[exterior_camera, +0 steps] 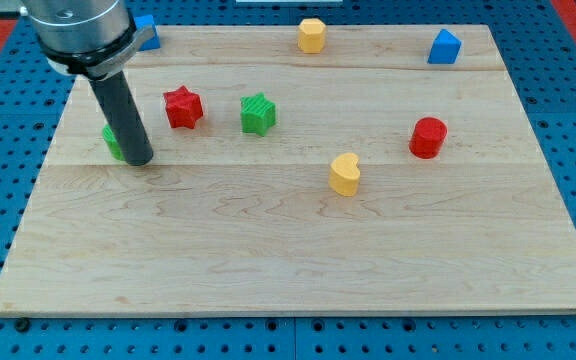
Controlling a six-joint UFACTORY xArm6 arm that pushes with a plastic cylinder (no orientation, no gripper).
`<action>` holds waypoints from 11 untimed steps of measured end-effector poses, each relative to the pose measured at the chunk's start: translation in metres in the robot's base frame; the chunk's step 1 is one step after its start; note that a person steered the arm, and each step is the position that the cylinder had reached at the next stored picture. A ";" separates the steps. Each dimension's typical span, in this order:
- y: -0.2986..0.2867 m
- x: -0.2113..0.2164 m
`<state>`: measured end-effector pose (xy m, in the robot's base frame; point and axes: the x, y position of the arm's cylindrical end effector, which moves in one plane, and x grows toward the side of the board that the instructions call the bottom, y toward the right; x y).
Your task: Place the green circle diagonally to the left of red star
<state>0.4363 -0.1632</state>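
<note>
We have no gripper, only a rod; my tip (138,160) presses on the worktop (288,270) against the green circle (111,140), mostly hidden at its four o'clock. The circle lies at eight o'clock of the red star (182,107), already diagonally left. Round, it shows no long axis or heading.

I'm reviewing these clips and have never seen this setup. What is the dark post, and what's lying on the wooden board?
There is one camera view, looking down at a wooden board. The dark post is a robot arm's rod; nothing is held, it only pushes blocks with my tip. My tip sits against the green circle, mostly hiding it, near the view's left. To the right lie the red star and a green star-like block. Also there: a yellow heart, red cylinder, yellow block, two blue blocks.
</note>
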 end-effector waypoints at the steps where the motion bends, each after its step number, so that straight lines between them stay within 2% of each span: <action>1: -0.014 -0.019; 2: -0.035 -0.020; 3: -0.029 -0.011; 4: -0.062 -0.011; 8: -0.011 -0.017; 11: -0.007 -0.017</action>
